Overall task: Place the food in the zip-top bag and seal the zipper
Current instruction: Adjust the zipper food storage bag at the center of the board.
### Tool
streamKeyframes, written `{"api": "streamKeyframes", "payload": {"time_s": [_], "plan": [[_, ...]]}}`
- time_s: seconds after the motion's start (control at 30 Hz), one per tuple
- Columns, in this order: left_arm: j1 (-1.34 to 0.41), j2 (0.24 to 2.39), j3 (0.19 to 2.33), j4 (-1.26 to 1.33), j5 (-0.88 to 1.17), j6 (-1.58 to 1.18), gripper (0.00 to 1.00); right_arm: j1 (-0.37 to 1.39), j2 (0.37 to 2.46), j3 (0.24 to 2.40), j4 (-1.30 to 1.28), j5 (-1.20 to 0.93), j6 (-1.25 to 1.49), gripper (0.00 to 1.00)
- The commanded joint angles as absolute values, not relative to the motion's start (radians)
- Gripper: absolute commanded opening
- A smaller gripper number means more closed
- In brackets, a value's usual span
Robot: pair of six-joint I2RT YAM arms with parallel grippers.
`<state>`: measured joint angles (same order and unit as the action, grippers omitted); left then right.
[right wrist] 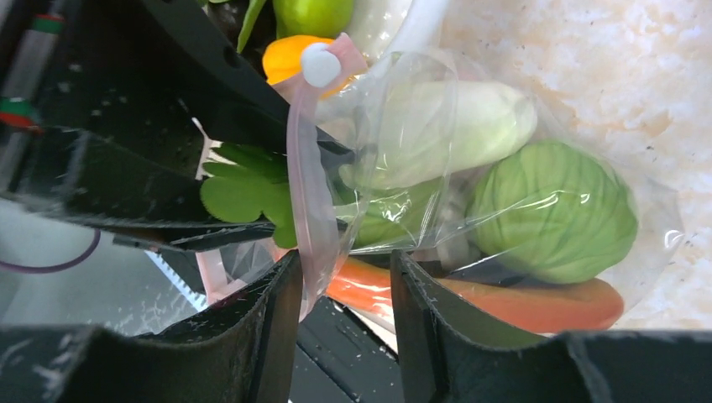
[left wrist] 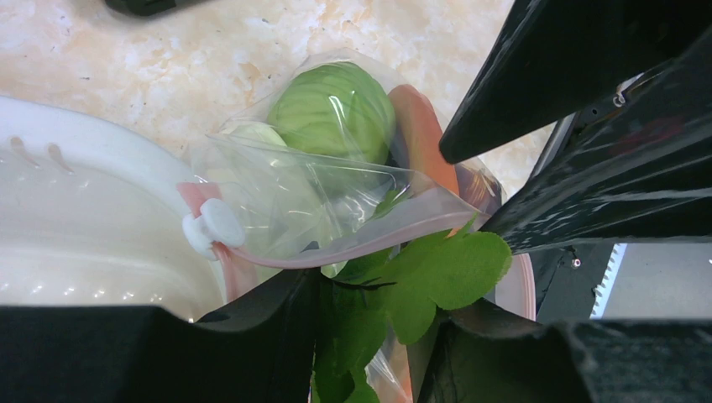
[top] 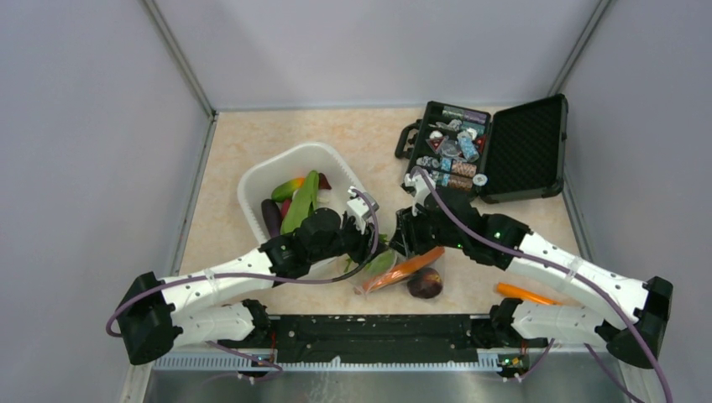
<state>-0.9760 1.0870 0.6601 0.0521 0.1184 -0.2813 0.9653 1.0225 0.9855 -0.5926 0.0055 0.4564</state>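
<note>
left wrist: left gripper (left wrist: pixel 378 323) jaws apart around green leafy piece (left wrist: pixel 445 269) over clear crinkly zip-top bag (left wrist: pixel 285 193); right gripper (right wrist: pixel 344 281) jaws apart astride pink zipper strip (right wrist: pixel 304 168). film likely limp, slippery: hold by strip.

Clear zip-top bag (right wrist: pixel 403 126) with pink-red zipper (right wrist: pixel 306 193) and white slider (right wrist: pixel 320 64), pale green cabbage (right wrist: pixel 550 210), orange carrot (right wrist: pixel 520 306), white radish (right wrist: pixel 453 126), bright green leafy piece (left wrist: pixel 437 277), dark purple round piece (top: pixel 425 284), white tub (top: pixel 277 172), black case (top: pixel 520 151), beige marbled bench (top: pixel 252 143)

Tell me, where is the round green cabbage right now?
The green cabbage is inside the clear bag, beside the white radish and above the orange carrot, on the right side of the right wrist view.
</note>
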Motion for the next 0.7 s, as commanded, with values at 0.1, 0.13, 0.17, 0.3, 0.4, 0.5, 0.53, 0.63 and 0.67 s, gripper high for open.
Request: {"api": "streamKeyframes", "payload": {"time_s": [0.1, 0.13, 0.17, 0.3, 0.4, 0.5, 0.53, 0.63, 0.67], "plan": [[-0.971, 1.089, 0.687, 0.048, 0.096, -0.266, 0.41, 0.963, 1.046, 0.958, -0.523, 0.007, 0.497, 0.41], [-0.971, 1.088, 0.688, 0.048, 0.095, -0.267, 0.41, 0.962, 1.052, 0.952, -0.517, 0.004, 0.499, 0.41], [-0.971, 1.088, 0.687, 0.049, 0.096, -0.268, 0.41, 0.962, 1.061, 0.948, -0.511, 0.006, 0.505, 0.4], [-0.97, 1.086, 0.685, 0.049, 0.092, -0.27, 0.41, 0.981, 1.092, 0.943, -0.501, 0.055, 0.514, 0.35], [-0.971, 1.086, 0.681, 0.05, 0.091, -0.27, 0.4, 0.99, 1.101, 0.95, -0.505, 0.088, 0.513, 0.31], [-0.969, 1.086, 0.683, 0.049, 0.091, -0.268, 0.4, 0.996, 1.091, 0.951, -0.499, 0.093, 0.507, 0.27], [-0.969, 1.086, 0.683, 0.048, 0.087, -0.267, 0.4, 0.996, 1.084, 0.949, -0.498, 0.091, 0.504, 0.25], [-0.969, 1.087, 0.682, 0.048, 0.084, -0.267, 0.4, 0.995, 1.065, 0.946, -0.506, 0.099, 0.504, 0.1], [-0.969, 1.088, 0.682, 0.046, 0.085, -0.266, 0.4, 0.995, 1.056, 0.943, -0.505, 0.1, 0.503, 0.05]]}}
